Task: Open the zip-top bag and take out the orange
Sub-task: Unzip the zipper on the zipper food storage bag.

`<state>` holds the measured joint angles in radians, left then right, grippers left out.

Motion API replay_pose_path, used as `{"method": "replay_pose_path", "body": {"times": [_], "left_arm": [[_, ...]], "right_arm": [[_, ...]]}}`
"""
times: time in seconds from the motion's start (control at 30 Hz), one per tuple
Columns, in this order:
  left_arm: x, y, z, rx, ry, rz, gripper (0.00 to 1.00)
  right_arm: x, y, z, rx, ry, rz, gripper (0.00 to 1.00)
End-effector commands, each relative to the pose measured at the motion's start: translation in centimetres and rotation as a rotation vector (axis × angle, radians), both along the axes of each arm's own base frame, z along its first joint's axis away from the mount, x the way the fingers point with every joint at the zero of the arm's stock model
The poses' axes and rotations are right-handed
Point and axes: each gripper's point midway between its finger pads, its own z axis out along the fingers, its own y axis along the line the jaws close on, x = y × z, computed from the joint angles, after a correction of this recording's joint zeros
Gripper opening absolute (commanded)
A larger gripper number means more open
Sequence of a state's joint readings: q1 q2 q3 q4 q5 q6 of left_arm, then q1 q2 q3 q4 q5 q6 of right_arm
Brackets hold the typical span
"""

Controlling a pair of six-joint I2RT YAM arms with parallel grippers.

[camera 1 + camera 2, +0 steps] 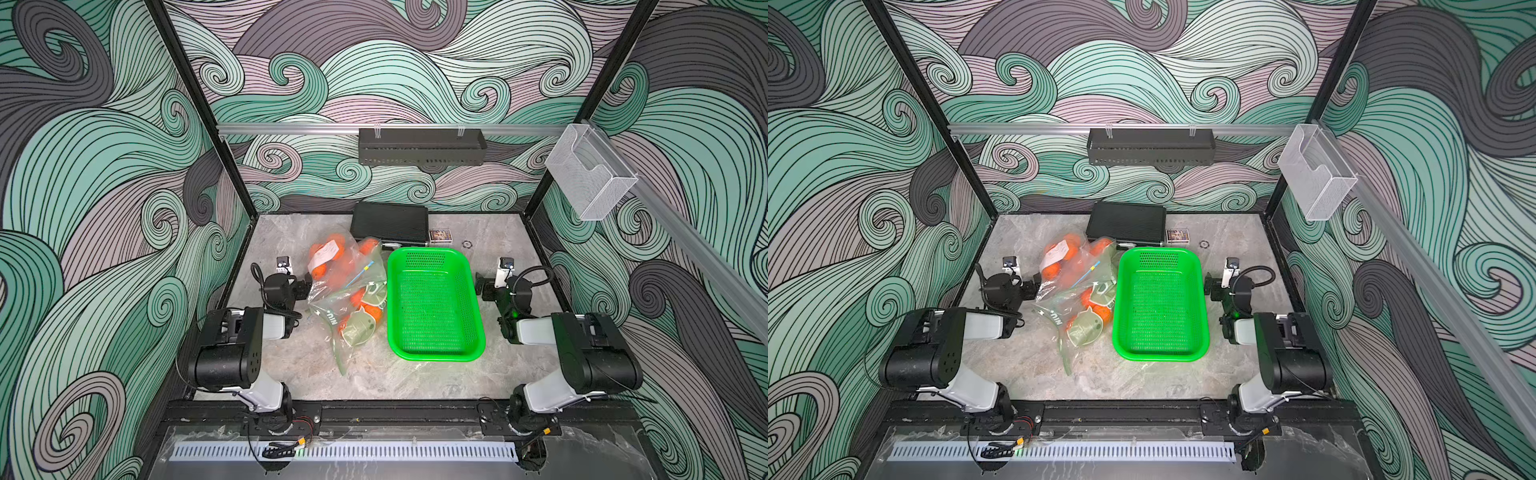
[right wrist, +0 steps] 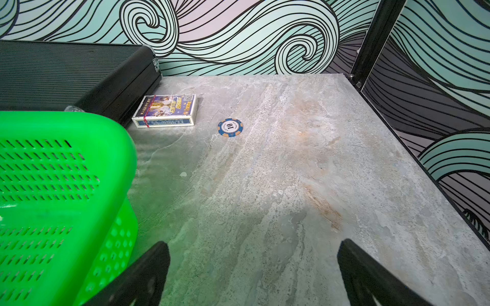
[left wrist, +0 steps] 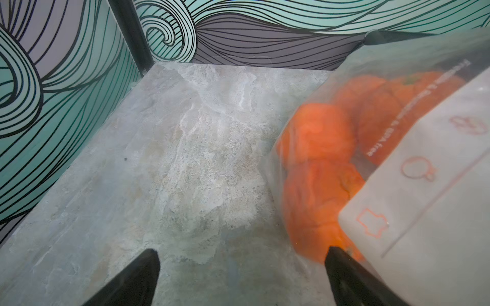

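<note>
Left arm point(image 1: 232, 345), left of the desk point(image 1: 374, 374): black motor housings dotted with small holes, pale grey link covers, black looped cable point(image 1: 257, 279) at the wrist, white camera bracket point(image 1: 284, 264). Right arm point(image 1: 590, 353), right of the desk: same build, small green light point(image 1: 515, 314) lit. Base plates point(image 1: 286, 419) along the desk's near edge: black, screwed, trailing red wires point(image 1: 302, 420) and yellow plugs point(image 1: 305, 441). Pincer fingers point(image 3: 138, 278), both arms: black, tapering to narrow tips.
</note>
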<state>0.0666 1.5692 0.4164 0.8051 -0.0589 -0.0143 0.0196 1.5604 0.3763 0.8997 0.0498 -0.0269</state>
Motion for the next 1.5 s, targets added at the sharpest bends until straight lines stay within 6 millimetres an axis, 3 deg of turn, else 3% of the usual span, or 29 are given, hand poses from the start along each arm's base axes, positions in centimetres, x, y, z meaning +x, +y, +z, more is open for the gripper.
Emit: {"method": "replay_pose_path", "body": {"times": [0.0, 0.97, 1.07, 1.23, 1.37, 1.4, 1.47], "left_arm": [[0.6, -0.3, 1.0, 0.004, -0.023, -0.014, 0.98], [0.5, -0.2, 0.9, -0.029, -0.024, -0.036, 0.99], [-0.8, 2.3, 3.2, 0.002, -0.119, 0.141, 0.99], [-3.4, 3.5, 9.1, -0.077, -0.182, 0.260, 0.99], [-5.0, 4.4, 12.8, -0.273, -0.181, 0.413, 0.98], [-5.4, 4.8, 13.3, -0.326, -0.187, 0.461, 0.99], [-6.2, 5.3, 14.5, -0.405, -0.157, 0.526, 0.99]], "right_arm": [[0.5, 0.4, 0.9, -0.002, -0.025, 0.017, 1.00], [0.6, 0.3, 0.8, 0.012, -0.021, 0.017, 1.00], [0.5, 0.1, 1.0, 0.009, -0.031, 0.005, 1.00], [-0.3, -2.8, 5.1, -0.002, -0.039, -0.180, 1.00], [-1.3, -3.2, 11.4, 0.118, -0.175, -0.232, 1.00], [-1.5, -2.9, 13.0, 0.174, -0.200, -0.219, 1.00], [-1.4, 0.2, 16.9, 0.299, -0.236, -0.056, 1.00]]}}
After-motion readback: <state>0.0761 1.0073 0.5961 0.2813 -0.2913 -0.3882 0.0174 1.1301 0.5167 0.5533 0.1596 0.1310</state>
